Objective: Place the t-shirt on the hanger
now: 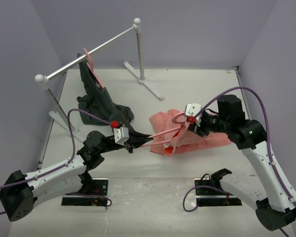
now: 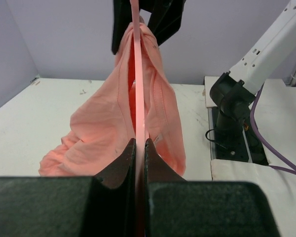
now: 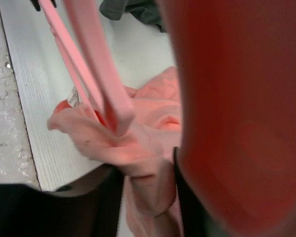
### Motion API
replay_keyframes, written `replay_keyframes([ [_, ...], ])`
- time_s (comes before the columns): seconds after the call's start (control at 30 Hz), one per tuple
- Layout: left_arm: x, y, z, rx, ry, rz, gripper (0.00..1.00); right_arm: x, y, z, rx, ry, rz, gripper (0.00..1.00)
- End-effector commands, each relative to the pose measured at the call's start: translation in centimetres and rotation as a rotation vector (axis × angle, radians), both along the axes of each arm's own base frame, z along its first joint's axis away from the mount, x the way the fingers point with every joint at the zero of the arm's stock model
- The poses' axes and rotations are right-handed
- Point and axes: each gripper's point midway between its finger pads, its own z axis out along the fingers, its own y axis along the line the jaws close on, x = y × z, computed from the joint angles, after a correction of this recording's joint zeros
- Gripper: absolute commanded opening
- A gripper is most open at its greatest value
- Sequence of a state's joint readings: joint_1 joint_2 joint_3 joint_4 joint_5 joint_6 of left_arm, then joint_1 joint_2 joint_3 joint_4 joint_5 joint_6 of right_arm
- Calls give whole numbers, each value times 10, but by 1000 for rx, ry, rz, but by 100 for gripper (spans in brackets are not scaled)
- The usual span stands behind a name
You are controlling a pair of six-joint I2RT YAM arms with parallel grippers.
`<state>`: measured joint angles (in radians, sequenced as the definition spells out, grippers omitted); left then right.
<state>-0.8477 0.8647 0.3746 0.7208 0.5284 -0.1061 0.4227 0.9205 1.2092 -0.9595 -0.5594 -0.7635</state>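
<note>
Over mid-table from above, my left gripper (image 1: 132,140) clamps the hanger (image 1: 160,134), its far end reaching the t-shirt (image 1: 202,140); left wrist shows cloth draping both sides of it; right wrist shows the right gripper (image 3: 148,197) closing on a fold, so I judge threading underway, and next I draw cloth along the arm.

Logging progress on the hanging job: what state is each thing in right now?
left gripper: shut on one end of the hanger.
right gripper: closing on a fold of the t-shirt.
hanger: held up off the table, partly inside the t-shirt.
t-shirt: bunched, one part raised around the hanger, the rest on the table.
dark grey garment: hung on the rack, its bottom resting on the table.
rack: upright.
</note>
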Motion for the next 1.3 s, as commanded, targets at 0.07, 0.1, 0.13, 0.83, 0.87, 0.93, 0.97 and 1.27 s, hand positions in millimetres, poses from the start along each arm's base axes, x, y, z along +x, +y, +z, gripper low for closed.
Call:
replay_keyframes([
  [0.07,-8,7,69,-111,-184,-31,0,1,12,10,19,-40,110,0],
  [0.1,-4,6,69,-99,-177,-12,0,2,12,13,22,-58,113,0],
  [0.13,3,7,69,-86,-162,20,0,4,13,18,27,-85,114,0],
  [0.83,93,81,28,-313,641,709,91,44,-7,53,70,-296,-77,0],
  [0.87,86,58,9,-265,677,612,88,44,-8,54,75,-294,-90,0],
  [0.93,76,25,-3,-235,702,478,87,43,-8,57,89,-293,-102,0],
  [0.97,69,4,-12,-191,717,415,87,42,-8,60,104,-293,-105,0],
  [1.27,64,-70,-49,-50,807,230,83,40,-10,69,136,-290,-141,0],
])
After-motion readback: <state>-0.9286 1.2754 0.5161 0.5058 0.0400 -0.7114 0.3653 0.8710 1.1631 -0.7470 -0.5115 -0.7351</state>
